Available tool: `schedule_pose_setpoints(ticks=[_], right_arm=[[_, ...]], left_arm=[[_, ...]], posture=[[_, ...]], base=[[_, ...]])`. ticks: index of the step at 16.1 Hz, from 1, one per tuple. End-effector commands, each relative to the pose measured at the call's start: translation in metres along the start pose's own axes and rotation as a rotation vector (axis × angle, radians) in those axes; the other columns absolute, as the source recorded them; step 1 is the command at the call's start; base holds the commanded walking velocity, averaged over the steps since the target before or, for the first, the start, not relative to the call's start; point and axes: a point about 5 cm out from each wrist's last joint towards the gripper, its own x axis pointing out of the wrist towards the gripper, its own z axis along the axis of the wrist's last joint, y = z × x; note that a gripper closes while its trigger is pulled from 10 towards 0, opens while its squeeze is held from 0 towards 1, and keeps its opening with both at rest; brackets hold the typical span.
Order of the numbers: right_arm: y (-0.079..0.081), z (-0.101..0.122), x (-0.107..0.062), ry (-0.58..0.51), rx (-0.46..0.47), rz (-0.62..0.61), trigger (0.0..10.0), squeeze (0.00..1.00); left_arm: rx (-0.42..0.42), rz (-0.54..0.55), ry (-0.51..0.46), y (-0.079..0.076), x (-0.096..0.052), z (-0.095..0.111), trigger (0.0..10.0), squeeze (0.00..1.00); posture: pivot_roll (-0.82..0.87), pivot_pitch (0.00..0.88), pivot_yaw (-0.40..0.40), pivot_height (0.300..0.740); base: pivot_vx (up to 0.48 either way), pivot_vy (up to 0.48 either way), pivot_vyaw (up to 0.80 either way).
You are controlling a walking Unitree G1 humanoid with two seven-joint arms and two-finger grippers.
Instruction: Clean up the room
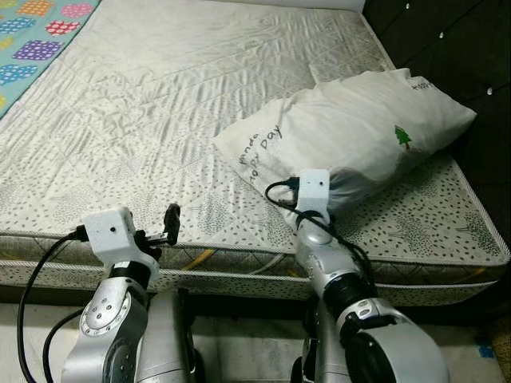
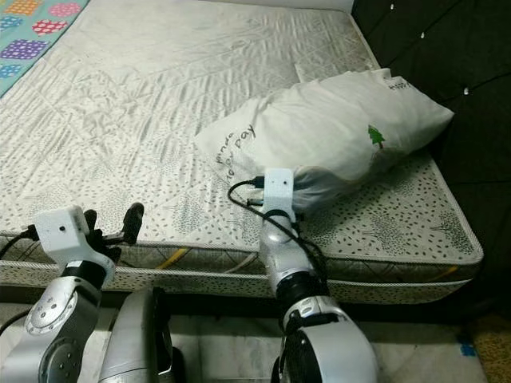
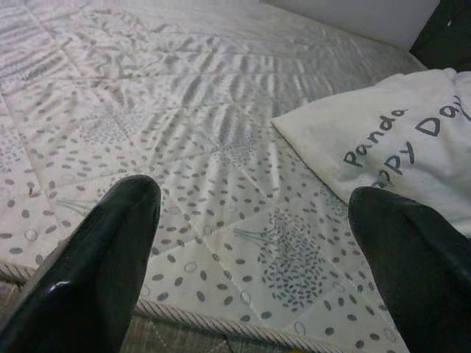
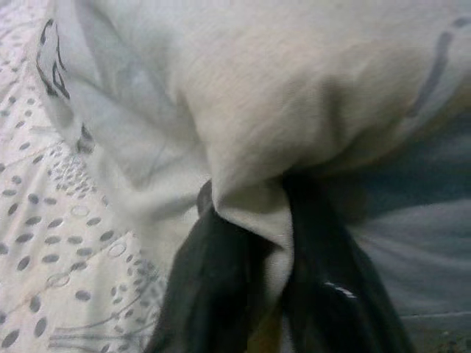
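So the pillow (image 1: 351, 132) is lying on the right side of the bed (image 1: 144, 136), long axis running diagonally from its near-left corner, the one with the printed words, up to the far right by the dark headboard (image 1: 447, 48). The right tool (image 4: 276, 243) is already on it: in the right wrist view the two black fingers are pinched together with a fold of the pillow's near edge caught between them. That makes the right arm the one doing the work, reaching up over the near edge of the mattress straight into the pillow's underside.

The left tool (image 1: 164, 227) hangs at the near edge of the bed, fingers spread wide with nothing between them, and the pillow sits to its right and a bit farther away. If it's going to help, I'd guess it has to go right toward that printed corner.

Hard to say how much fabric the right tool really has, since the pillow bulges over the fingertips. The far-left corner has a colourful blanket (image 1: 36, 36), cut off by the frame.
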Motion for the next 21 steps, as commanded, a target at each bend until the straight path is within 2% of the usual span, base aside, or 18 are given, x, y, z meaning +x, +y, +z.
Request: schedule_pose_setpoints(ticks=[1, 2, 6, 7, 11, 12, 13, 17, 19, 21], right_arm=[[-0.013, 0.008, 0.005, -0.020, 0.020, -0.034, 0.0, 0.00], [-0.018, 0.010, 0.007, -0.023, 0.023, -0.047, 0.0, 0.00], [-0.057, 0.032, 0.018, -0.071, 0.004, -0.125, 0.0, 0.00], [-0.060, 0.033, 0.018, -0.074, 0.001, -0.130, 0.0, 0.00], [-0.120, 0.063, 0.023, -0.139, -0.040, -0.209, 0.0, 0.00], [-0.127, 0.068, 0.023, -0.146, -0.051, -0.215, 0.0, 0.00], [-0.144, 0.085, 0.023, -0.171, -0.094, -0.234, 0.0, 0.00], [-0.178, 0.128, 0.018, -0.233, -0.168, -0.316, 0.0, 0.00], [-0.192, 0.133, 0.015, -0.228, -0.178, -0.355, 0.0, 0.00], [-0.212, 0.134, 0.009, -0.214, -0.199, -0.408, 0.0, 0.00]], left_arm=[[0.006, 0.011, 0.015, 0.002, 0.000, -0.003, 10.0, 0.00], [0.006, 0.011, 0.015, 0.002, 0.000, -0.003, 10.0, 0.00], [0.006, 0.012, 0.008, 0.002, 0.003, -0.003, 10.0, 0.00], [0.006, 0.012, 0.008, 0.002, 0.003, -0.003, 10.0, 0.00], [0.007, 0.009, 0.006, 0.001, 0.005, -0.003, 10.0, 0.00], [0.008, 0.008, 0.005, 0.001, 0.005, -0.003, 10.0, 0.00], [0.010, 0.007, 0.001, 0.001, 0.007, -0.002, 10.0, 0.00], [0.015, 0.008, -0.005, 0.002, 0.009, -0.002, 10.0, 0.00], [0.015, 0.011, -0.007, 0.002, 0.008, -0.002, 10.0, 0.00], [0.017, 0.019, -0.009, 0.003, 0.007, -0.002, 10.0, 0.00]], posture=[[0.07, 0.101, -0.028, 0.531], [0.06, 0.100, -0.026, 0.531], [0.06, 0.085, -0.030, 0.531], [0.06, 0.085, -0.030, 0.531], [0.05, 0.073, -0.022, 0.531], [0.05, 0.073, -0.022, 0.531], [0.05, 0.069, -0.019, 0.531], [0.05, 0.061, -0.023, 0.531], [0.05, 0.059, -0.027, 0.531], [0.05, 0.059, -0.028, 0.531]], base=[[0.000, 0.000, 0.00], [0.000, 0.000, 0.00], [0.000, 0.000, 0.00], [0.000, 0.000, 0.00], [0.000, 0.000, 0.00], [0.000, 0.000, 0.00], [0.000, 0.000, 0.00], [0.000, 0.000, 0.00], [0.000, 0.000, 0.00], [0.000, 0.000, 0.00]])
